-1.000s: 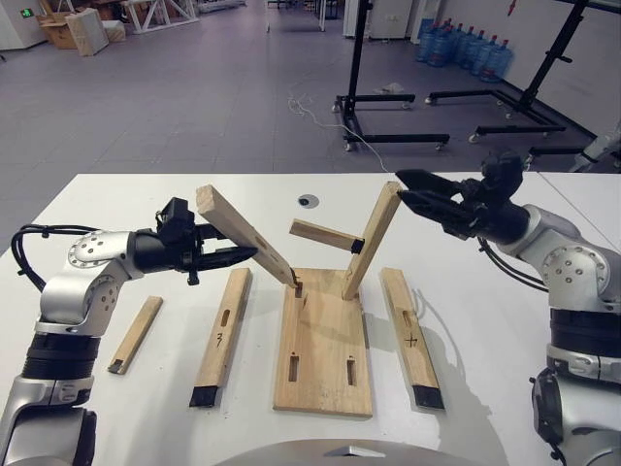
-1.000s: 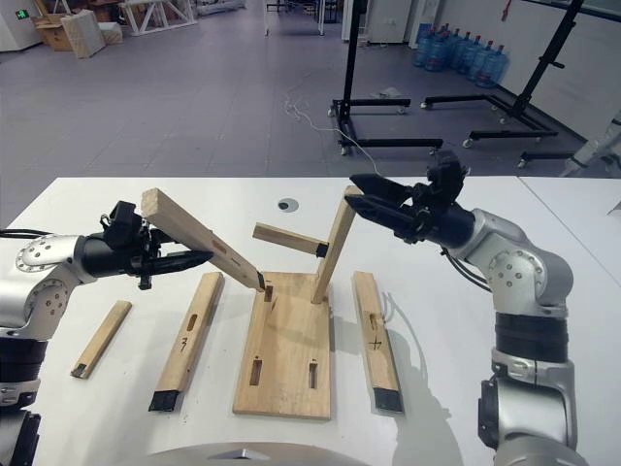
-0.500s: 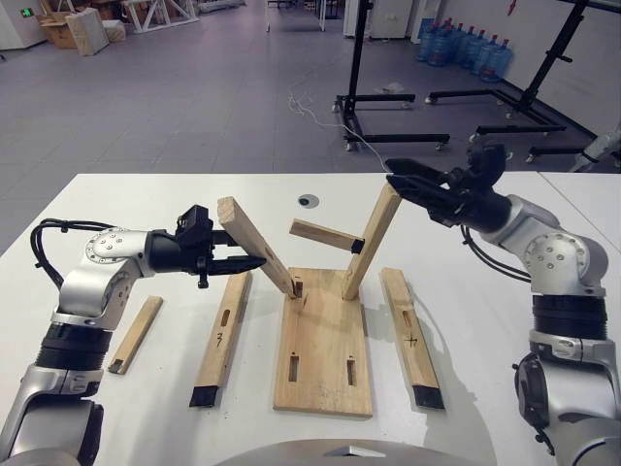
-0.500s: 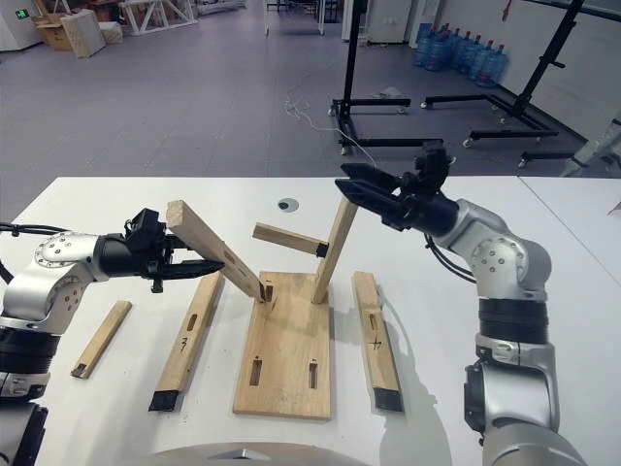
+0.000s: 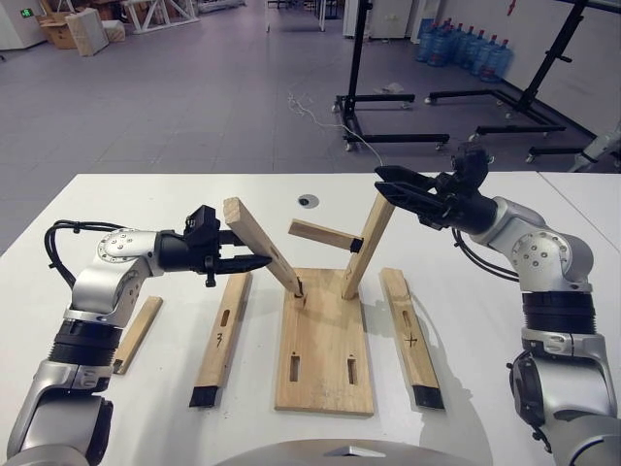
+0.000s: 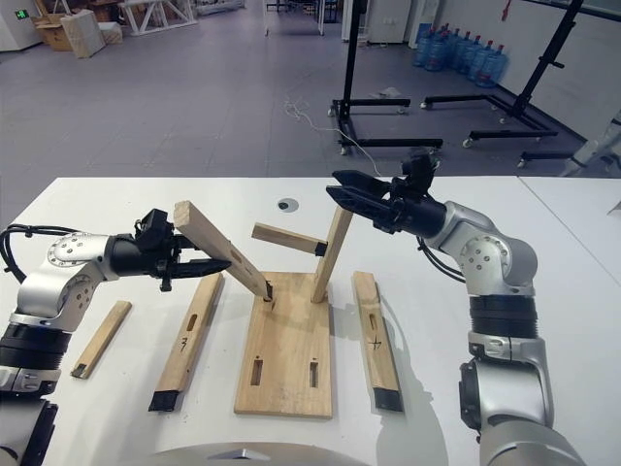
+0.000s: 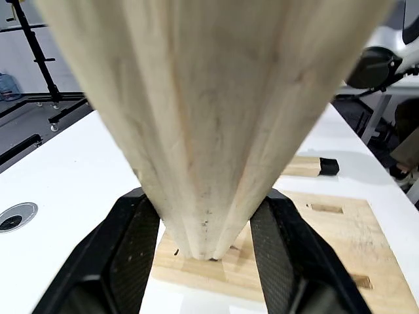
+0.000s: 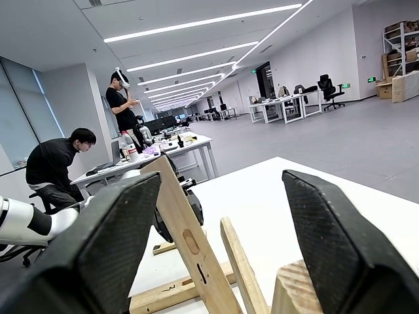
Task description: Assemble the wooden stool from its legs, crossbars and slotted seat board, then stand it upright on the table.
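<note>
Left fingers (image 7: 131,255) pinch slanted leg (image 5: 260,245); right fingers (image 8: 98,255) gape around other leg (image 5: 369,241).

The seat board (image 5: 325,354) and leaning leg (image 5: 254,235) were pale, matt bare wood, the tabletop (image 5: 165,388) smooth white, and the left tool (image 5: 262,261) had black, grainy pads (image 7: 134,255).

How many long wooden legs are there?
4. The held leg, in the left hand, leans in the seat board. The standing leg is slotted beside it. The left leg and right leg lie flat either side.
</note>
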`<state>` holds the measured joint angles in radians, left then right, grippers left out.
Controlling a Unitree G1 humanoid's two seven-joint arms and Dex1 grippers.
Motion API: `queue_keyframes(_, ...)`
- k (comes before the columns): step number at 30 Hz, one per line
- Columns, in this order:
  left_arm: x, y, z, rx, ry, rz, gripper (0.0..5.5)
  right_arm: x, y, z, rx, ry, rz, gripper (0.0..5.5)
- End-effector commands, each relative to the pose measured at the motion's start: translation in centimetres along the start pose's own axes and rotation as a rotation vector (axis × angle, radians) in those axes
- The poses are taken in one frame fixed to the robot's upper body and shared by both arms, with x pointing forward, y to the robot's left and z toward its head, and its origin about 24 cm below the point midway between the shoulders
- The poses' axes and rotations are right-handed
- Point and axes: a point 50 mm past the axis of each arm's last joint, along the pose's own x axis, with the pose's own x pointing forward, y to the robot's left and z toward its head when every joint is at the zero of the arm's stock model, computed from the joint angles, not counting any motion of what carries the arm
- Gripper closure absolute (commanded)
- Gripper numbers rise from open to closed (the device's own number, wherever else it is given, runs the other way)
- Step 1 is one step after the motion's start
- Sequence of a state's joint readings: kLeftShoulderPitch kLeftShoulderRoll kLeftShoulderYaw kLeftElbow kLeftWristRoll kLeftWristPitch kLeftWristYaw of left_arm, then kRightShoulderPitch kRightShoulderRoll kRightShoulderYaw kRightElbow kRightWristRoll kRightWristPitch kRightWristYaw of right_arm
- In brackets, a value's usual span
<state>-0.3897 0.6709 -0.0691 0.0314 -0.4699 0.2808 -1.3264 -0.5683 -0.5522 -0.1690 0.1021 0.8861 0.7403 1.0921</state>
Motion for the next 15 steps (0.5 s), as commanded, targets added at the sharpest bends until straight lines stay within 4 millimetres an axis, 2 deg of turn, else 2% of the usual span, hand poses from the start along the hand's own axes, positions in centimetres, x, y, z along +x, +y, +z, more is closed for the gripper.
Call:
queue_keyframes(1, 0.9, -0.4, 0.4, 0.059, 0.137, -0.092, 3.5, 0.1, 0.0, -0.3, 0.048, 0.0, -0.005, 2.11)
queue_keyframes(10, -1.1, -0.1, 1.7, 0.08, 0.163, -0.017, 3.5, 0.5, 0.4, -1.0, 0.085, 0.016, 0.02, 2.11)
queue_keyframes(15, -1.1, -0.2, 1.4, 0.056, 0.163, -0.006, 3.5, 0.6, 0.6, -1.4, 0.09, 0.03, 0.026, 2.11)
